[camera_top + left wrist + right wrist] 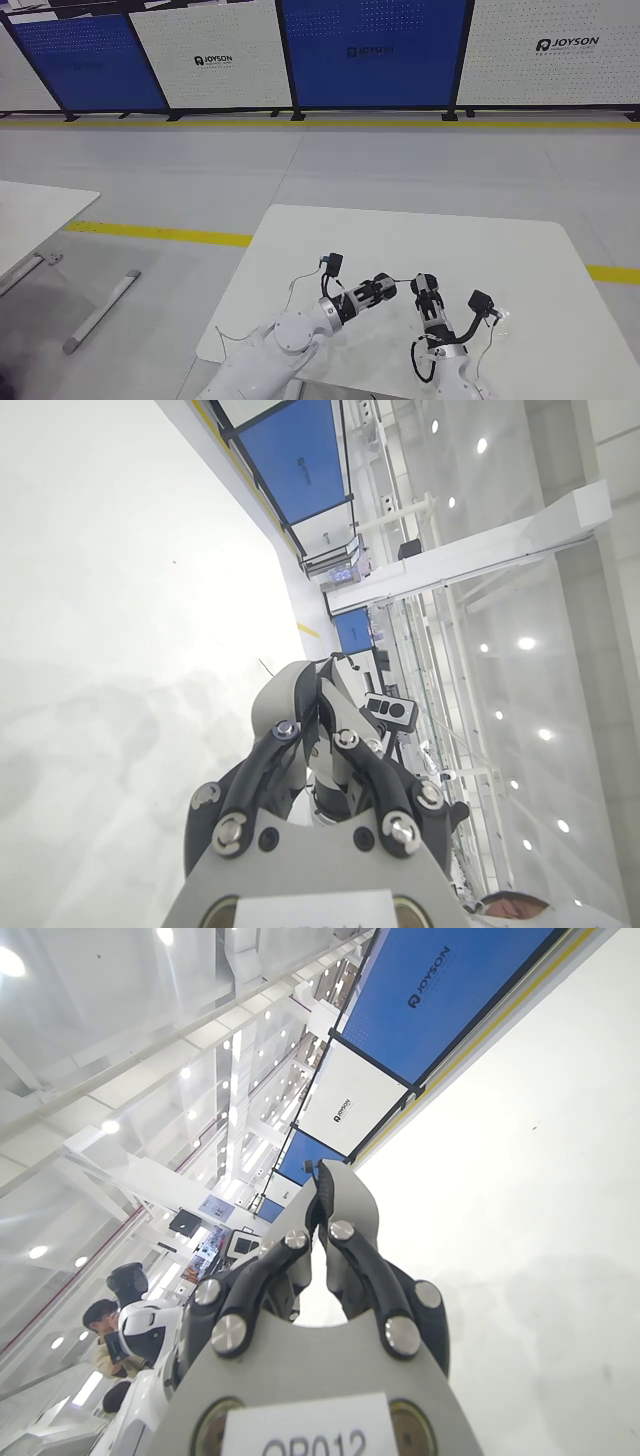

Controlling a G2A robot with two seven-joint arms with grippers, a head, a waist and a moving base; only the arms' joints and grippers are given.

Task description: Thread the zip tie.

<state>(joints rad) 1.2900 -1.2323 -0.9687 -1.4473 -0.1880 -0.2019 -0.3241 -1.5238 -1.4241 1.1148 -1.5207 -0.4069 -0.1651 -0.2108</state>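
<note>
the zip tie (404, 281) hangs in the air above the near part of the worktop (500, 250), as a thin dark line between the two grippers. the left gripper (320, 669) is closed narrow on one end. a fine black strand (265, 667) comes out beside its tips, so i judge this end is the tail. the right gripper (320, 1174) is closed narrow too, and a small dark piece (308, 1165) sits at its tips. it is probably the head, but it is too small to be sure.

the step in hand seems to be bringing the tail into the slot of the head. to do it well, the tail should point straight at the slot, with only a short free length, so that it does not bend away. the head should be held firm and not turn, and the two grippers should come together slowly along one line. the risk is that the tail slides past the head.

count: one zip tie, two grippers, both holding it, and one worktop under them.
</note>
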